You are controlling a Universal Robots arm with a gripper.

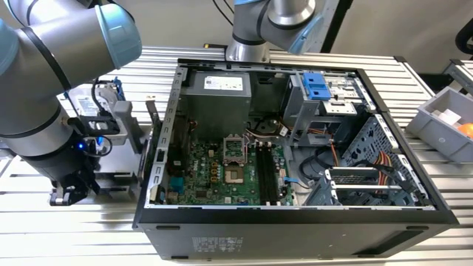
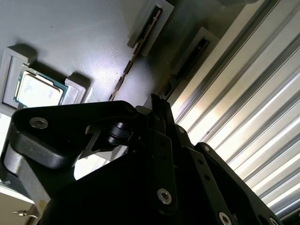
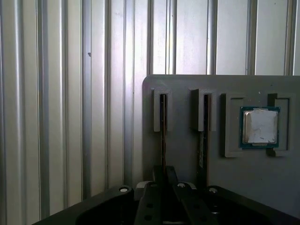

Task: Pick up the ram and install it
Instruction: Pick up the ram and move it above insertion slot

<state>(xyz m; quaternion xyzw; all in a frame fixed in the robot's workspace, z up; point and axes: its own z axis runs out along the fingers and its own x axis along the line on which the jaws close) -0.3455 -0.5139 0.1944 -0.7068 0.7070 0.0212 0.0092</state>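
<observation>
Fingers point(image 3: 171, 176) of mine pinched together on the thin ram point(image 3: 163, 136), on edge in its slotted matte grey tray point(image 3: 187, 84), near the tray's rim, ribbed metal bench point(image 3: 70, 117) open beyond

open computer case point(image 1: 296, 235), grey bin point(image 1: 435, 126), square chip point(image 3: 259, 125).

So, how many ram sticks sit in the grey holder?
2. One ram stick stands straight ahead of the gripper; the second ram stick stands beside it, nearer the chip. None seems hidden.
</observation>
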